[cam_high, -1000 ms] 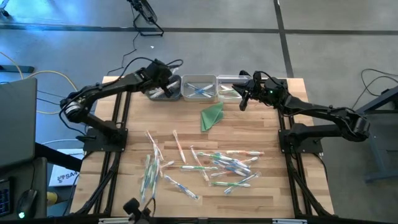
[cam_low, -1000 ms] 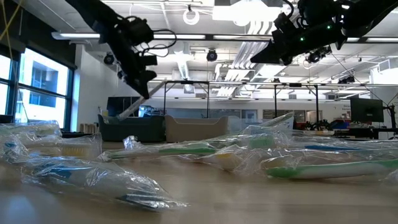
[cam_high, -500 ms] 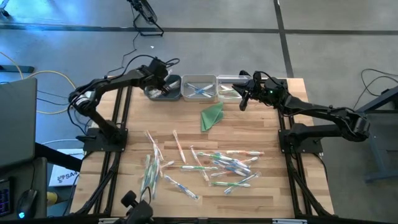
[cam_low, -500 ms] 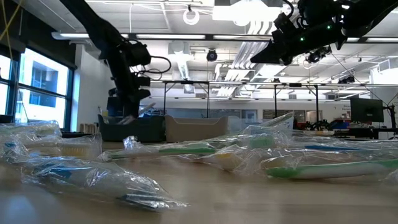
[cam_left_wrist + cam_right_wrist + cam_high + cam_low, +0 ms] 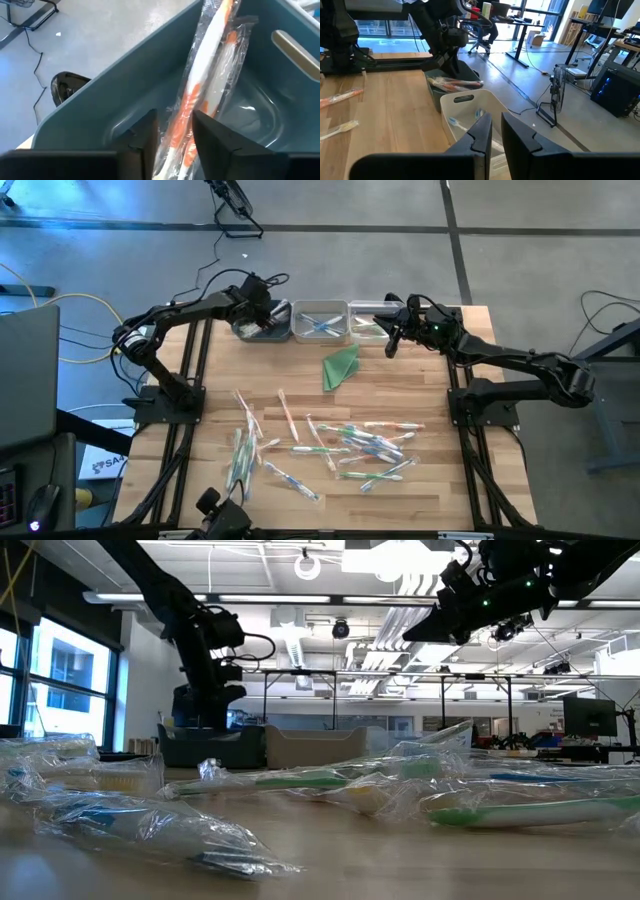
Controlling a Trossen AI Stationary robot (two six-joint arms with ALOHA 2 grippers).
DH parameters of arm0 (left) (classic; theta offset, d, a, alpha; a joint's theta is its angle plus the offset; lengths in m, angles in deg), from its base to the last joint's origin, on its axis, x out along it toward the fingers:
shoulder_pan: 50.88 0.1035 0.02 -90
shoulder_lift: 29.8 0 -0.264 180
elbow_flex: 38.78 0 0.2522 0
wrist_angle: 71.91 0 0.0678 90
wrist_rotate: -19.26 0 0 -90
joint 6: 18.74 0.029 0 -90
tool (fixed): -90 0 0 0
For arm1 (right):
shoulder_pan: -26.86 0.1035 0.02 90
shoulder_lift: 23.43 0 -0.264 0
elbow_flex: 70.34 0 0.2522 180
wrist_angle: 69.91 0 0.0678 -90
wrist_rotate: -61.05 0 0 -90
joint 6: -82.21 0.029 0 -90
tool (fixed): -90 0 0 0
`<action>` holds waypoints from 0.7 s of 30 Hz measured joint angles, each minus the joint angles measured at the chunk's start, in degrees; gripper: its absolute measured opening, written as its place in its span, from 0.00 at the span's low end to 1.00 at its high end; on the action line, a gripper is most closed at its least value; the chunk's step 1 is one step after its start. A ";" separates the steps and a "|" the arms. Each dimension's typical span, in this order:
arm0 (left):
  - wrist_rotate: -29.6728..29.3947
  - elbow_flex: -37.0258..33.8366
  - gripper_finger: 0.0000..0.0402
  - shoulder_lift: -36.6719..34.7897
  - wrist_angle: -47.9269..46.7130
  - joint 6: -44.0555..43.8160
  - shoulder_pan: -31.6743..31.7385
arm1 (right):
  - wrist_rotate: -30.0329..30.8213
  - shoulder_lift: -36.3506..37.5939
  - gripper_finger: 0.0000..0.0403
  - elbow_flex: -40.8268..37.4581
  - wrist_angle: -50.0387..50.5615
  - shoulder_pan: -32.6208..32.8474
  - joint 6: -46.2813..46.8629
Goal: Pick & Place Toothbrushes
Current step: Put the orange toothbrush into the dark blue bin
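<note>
Toothbrushes [image 5: 345, 442] in clear wrappers lie scattered across the near half of the wooden table [image 5: 420, 380], while the left gripper [image 5: 172, 137] reaches down into the grey bin [image 5: 125, 85] at the far edge, its fingers [image 5: 145, 135] opening around an orange-accented wrapped toothbrush [image 5: 210, 80] standing tilted inside. The right gripper [image 5: 495, 131] hovers above the clear bin at the right end of the row, fingers slightly parted and holding nothing. A folded green cloth [image 5: 341, 366] rests just in front of the bins.
</note>
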 joint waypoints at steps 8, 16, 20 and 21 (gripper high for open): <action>1.35 0.00 0.40 0.00 0.06 -0.93 0.00 | 0.00 0.00 0.08 0.00 0.01 -0.01 0.26; 3.93 0.00 0.36 0.00 2.37 -2.86 -0.02 | 0.01 0.00 0.08 0.00 0.01 0.00 0.30; 6.00 0.00 0.33 -0.02 5.26 -2.93 -0.02 | 0.01 0.00 0.08 0.00 0.00 -0.01 0.33; 6.31 0.00 0.32 -0.02 6.06 -2.99 -0.02 | 0.02 0.00 0.08 0.00 -0.01 -0.01 0.33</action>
